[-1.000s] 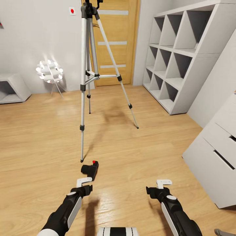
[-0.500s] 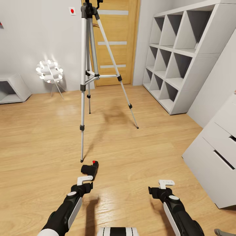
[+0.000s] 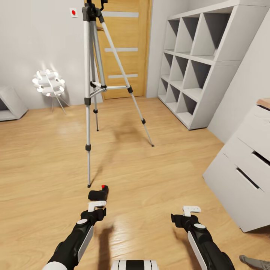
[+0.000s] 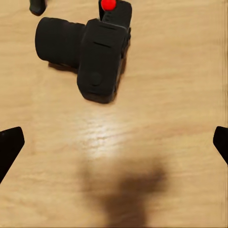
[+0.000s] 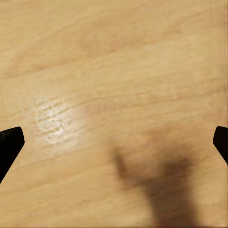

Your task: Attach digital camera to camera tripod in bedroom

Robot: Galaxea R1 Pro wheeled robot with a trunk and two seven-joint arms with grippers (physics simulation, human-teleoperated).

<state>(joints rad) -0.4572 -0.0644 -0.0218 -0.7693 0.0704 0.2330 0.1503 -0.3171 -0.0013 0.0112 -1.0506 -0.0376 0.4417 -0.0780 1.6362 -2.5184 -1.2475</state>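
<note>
Camera (image 3: 98,194) lies on the floor (image 3: 168,172) just ahead of the left hand (image 3: 96,205), ungrasped; tripod (image 3: 90,90) stands farther ahead, its head bare. Both hands, left and right (image 3: 191,209), are spread wide and hold nothing. Picking up and mounting remain.

Bare wood floor (image 3: 157,176) is seen around the digital camera (image 3: 98,194) on every side. One foot of the camera tripod (image 3: 88,112) is planted just beyond it. The drawer unit (image 3: 243,176) and cube shelf (image 3: 198,63) are kept well apart, at the right.
</note>
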